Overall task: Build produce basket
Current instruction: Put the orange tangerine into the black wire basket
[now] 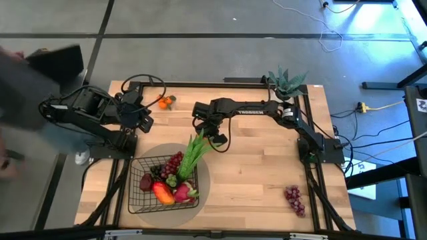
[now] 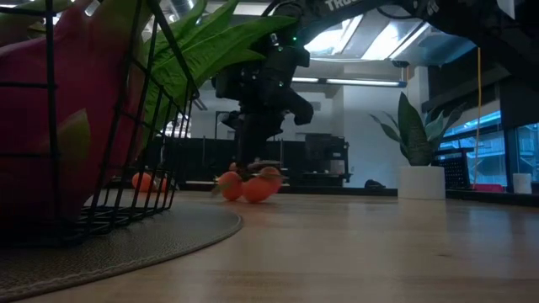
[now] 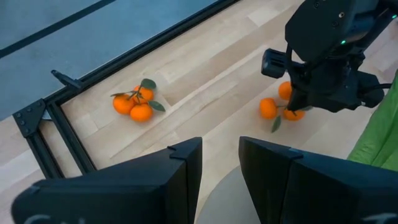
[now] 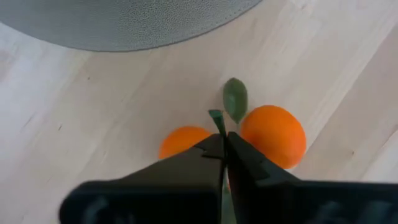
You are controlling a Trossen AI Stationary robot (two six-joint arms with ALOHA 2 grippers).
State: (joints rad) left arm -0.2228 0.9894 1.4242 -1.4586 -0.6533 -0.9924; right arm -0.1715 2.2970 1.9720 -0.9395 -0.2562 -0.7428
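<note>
The black wire basket [image 1: 140, 200] sits on a round grey mat near the table's left front. It holds grapes, green leafy stalks [image 1: 193, 155], a mango and a pink dragon fruit [image 2: 50, 126]. My right gripper [image 4: 222, 151] is just beyond the stalks' tips, shut on a cluster of small oranges [image 4: 273, 134] that lies on the wood [image 2: 248, 187]. A second orange cluster [image 1: 165, 101] lies at the far left. A grape bunch [image 1: 294, 199] lies near the right front. My left gripper [image 3: 221, 162] hovers open over the table's left side, empty. My right gripper pinches the thin green stem [image 4: 217, 119] at the top of the orange cluster between its two fingertips. The fingers slant steeply down from above. A leaf [image 4: 236, 99] stands just beyond the tips. The oranges sit under the fingers, resting on the table [image 2: 253, 189].
A spiky green plant in a white pot [image 1: 287, 83] stands at the far right corner. The grey mat [image 4: 124, 25] edges close to the held oranges. Bare wood lies across the table's middle and right. Black frame rails [image 3: 37, 124] run along the table's edges.
</note>
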